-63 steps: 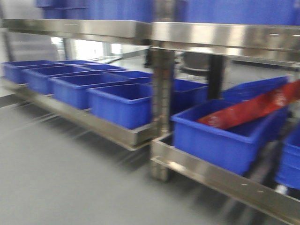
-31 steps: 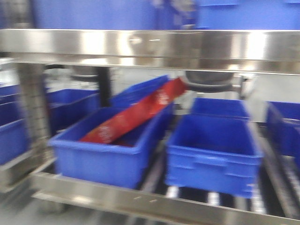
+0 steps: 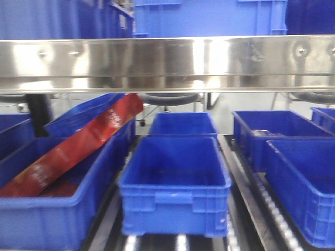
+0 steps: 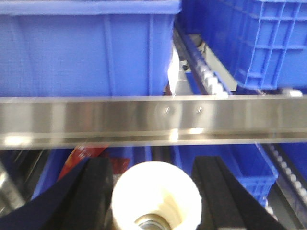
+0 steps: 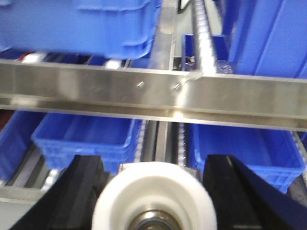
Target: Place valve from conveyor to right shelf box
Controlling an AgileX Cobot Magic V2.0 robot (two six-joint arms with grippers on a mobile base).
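Steel rail (image 3: 167,63) across blue boxes (image 3: 175,201), red strip (image 3: 78,146), valve (image 4: 156,191) in left hand (image 4: 154,167)

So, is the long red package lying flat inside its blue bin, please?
No, the red package leans at a slant, one end raised above the blue bin.

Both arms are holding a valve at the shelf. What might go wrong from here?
1. The steel rail crosses both wrist views just ahead of the left valve and the right valve; pushing forward at this height may strike it.
2. The red pack leans out of the left box; a valve released there would likely land on it or snag.
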